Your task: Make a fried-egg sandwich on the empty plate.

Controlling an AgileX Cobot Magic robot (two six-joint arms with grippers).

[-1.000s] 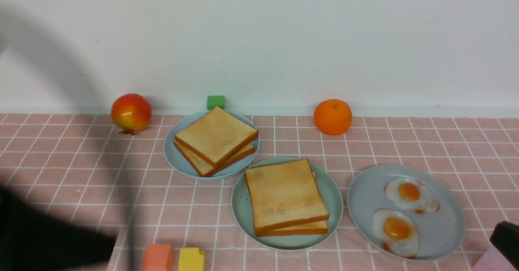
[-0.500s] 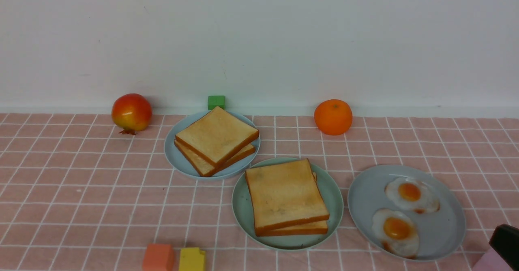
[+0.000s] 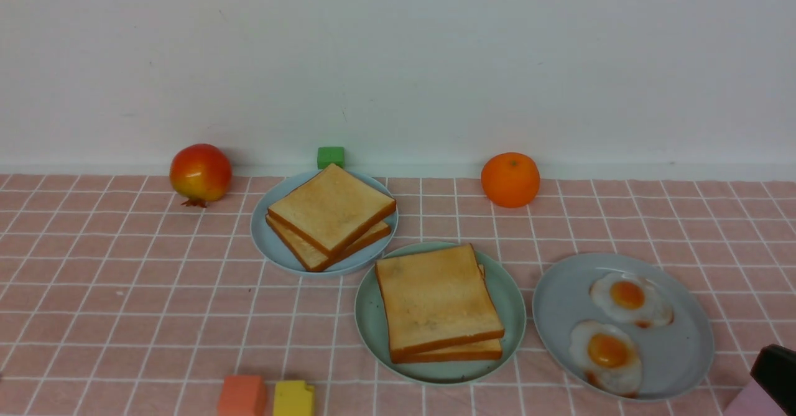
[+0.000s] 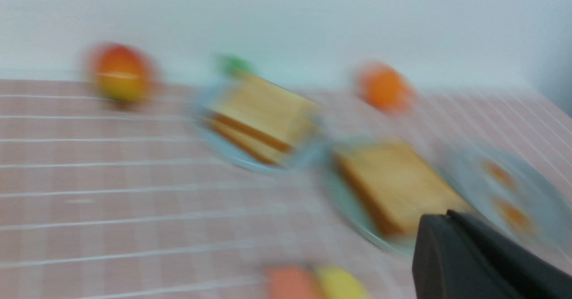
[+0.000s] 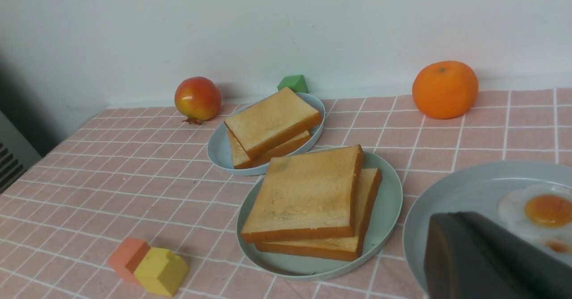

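The mint-green plate (image 3: pixel 370 316) (image 5: pixel 385 214) sits at the table's middle and carries two stacked toast slices (image 3: pixel 435 298) (image 5: pixel 308 196). No egg shows between them, so a fried-egg sandwich is out of view. Two fried eggs (image 3: pixel 629 298) (image 3: pixel 606 354) lie on the grey-blue plate (image 3: pixel 559 304) to its right. My right gripper (image 3: pixel 774 372) (image 5: pixel 451 216) hangs shut and empty at the near edge of that plate. In the blurred left wrist view my left gripper (image 4: pixel 448 213) is shut and empty, well short of the plates; it is outside the front view.
A pale-blue plate (image 3: pixel 264 229) with two toast slices (image 3: pixel 329 211) stands behind and left of the mint-green plate. Along the back wall are a red fruit (image 3: pixel 200 172), a green block (image 3: pixel 330 157) and an orange (image 3: pixel 510 178). Orange (image 3: pixel 242 395) and yellow (image 3: pixel 293 397) blocks lie at the front edge.
The dark blur of my left arm at the lower left of the front view has withdrawn out of that view. Plates, toast, eggs and my right gripper have stayed put.
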